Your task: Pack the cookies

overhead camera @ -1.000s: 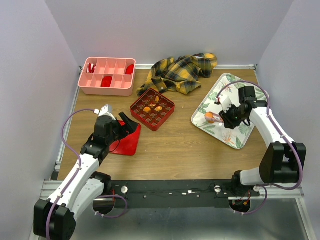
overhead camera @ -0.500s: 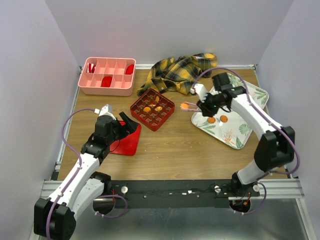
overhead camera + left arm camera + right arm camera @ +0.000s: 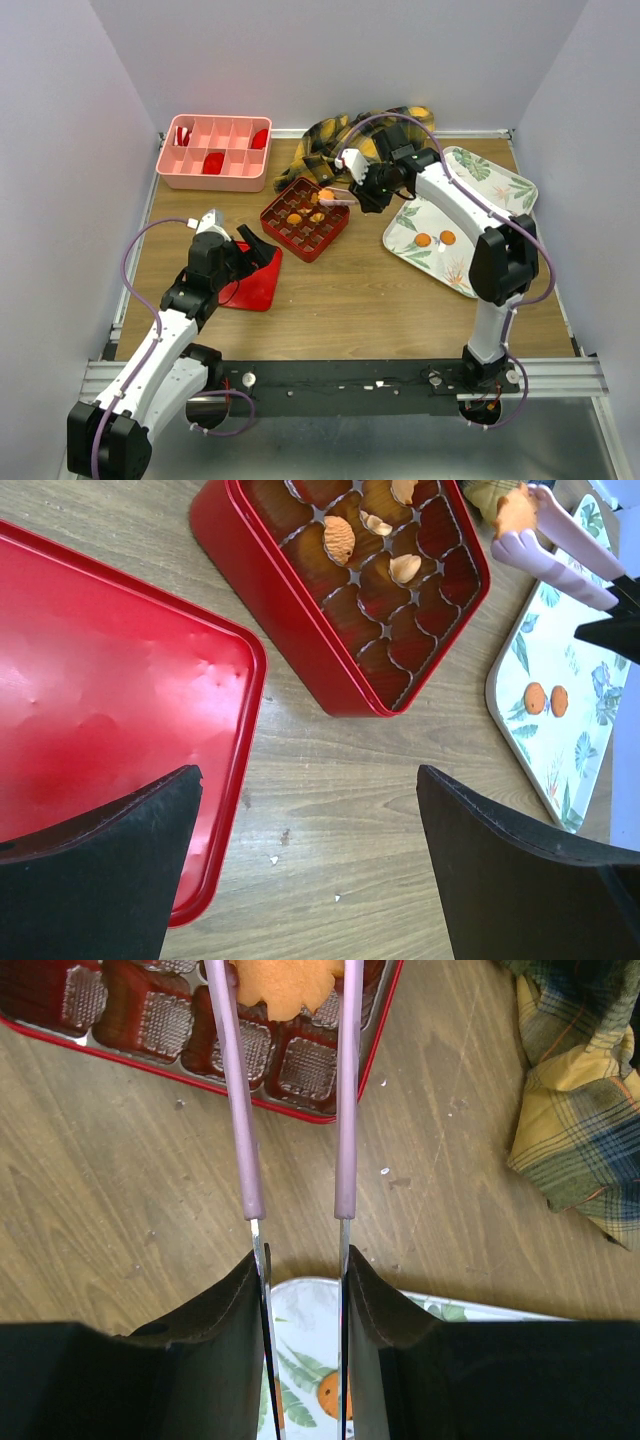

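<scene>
My right gripper is shut on pink-tipped tongs. The tongs pinch one orange cookie above the far right edge of the red gridded box. Four cookies lie in the box's cells, one of them near its middle. On the leaf-patterned tray rest two more cookies. My left gripper stands open and holds nothing, low over the edge of the red lid.
A pink divided bin with red pieces stands at the back left. A yellow plaid cloth lies bunched at the back, just behind the box and the right arm. Grey walls enclose the table on three sides.
My right arm has swung left from the tray to above the red box, carrying a cookie in the tongs. The left arm has not moved.
</scene>
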You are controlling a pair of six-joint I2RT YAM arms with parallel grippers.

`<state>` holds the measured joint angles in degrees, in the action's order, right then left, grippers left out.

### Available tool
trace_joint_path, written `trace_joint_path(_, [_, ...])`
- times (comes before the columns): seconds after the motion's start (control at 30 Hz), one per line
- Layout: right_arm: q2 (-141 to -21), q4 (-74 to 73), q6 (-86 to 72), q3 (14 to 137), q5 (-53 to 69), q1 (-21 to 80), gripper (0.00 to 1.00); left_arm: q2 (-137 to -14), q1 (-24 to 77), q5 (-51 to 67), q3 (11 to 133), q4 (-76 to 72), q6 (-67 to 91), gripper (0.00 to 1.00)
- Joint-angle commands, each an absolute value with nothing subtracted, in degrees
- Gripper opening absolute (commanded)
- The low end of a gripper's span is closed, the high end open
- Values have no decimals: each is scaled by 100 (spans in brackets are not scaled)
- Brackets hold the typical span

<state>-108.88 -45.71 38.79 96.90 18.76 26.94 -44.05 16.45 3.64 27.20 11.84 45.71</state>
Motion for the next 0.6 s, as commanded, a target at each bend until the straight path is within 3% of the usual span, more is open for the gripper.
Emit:
trace_joint_path(0.0, [-11170, -4518, 3797, 10019, 1688, 2751, 26, -4403, 1600, 299, 2830, 1169, 4535, 99])
trace_joint_path(0.57, [-11540, -4526, 3832, 10125, 1424, 2769, 41, -4386, 1591, 290, 2821, 1178, 4526, 99])
